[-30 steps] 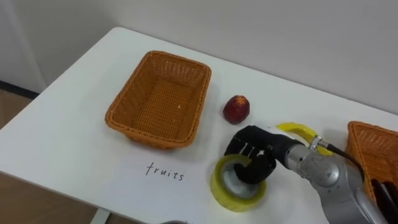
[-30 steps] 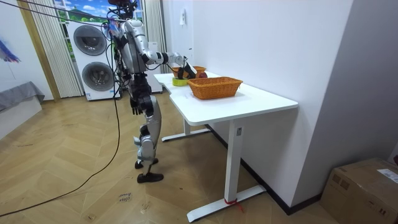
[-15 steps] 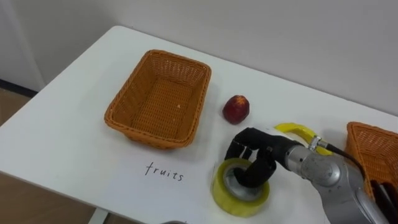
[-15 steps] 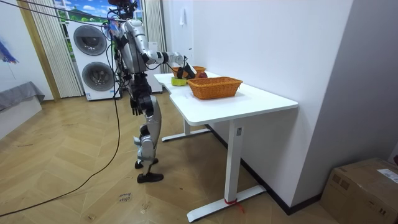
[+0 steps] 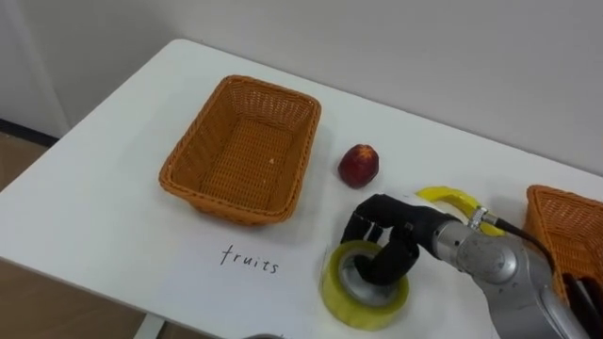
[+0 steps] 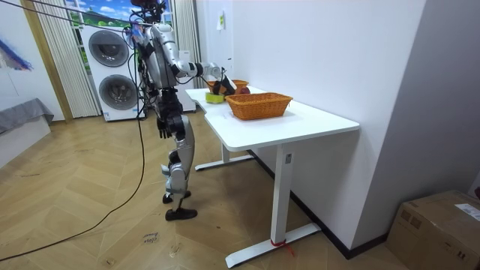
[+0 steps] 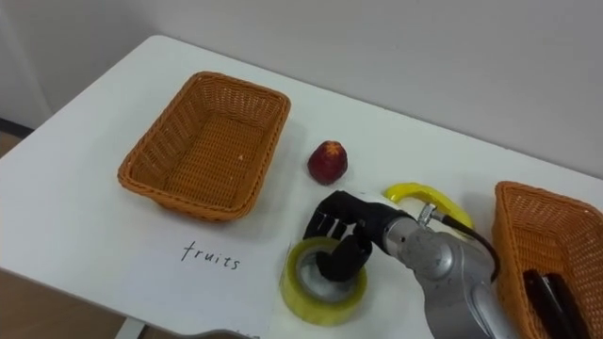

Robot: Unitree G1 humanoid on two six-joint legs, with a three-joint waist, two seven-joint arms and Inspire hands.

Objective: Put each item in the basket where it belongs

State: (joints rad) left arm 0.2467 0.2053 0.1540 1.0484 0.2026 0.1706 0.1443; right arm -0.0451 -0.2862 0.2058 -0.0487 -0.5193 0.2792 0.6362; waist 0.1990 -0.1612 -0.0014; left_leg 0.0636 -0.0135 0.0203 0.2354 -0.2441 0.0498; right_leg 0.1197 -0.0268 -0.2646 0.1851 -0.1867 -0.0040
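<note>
So here's what we've got. The right robot hand is down on the yellow tape roll, which lies flat close to the worktop's near edge, about midway along it. The hand is clenched on the roll: part of it dips into the roll's hole and the rest curls over the far side of the rim, so we'd call that a grasp. The roll looks like it's resting on the worktop, not lifted.

Just behind the hand there's a curved yellow banana. A bit further back and toward the left sits a red peach, on its own, just beside the right wall of the fruit basket but not touching it. That wicker basket takes up the left part of the worktop, and nothing shows inside it. The word fruits is handwritten on a white sheet of paper right in front of it, near the edge.

Over at the right edge there's a second wicker basket with a couple of dark things lying in it.

In the room view the robot stands upright at the worktop's end on the room view's left, with washing machines behind it. Its left robot hand hangs down by the hip, too small there for us to tell its state.
</note>
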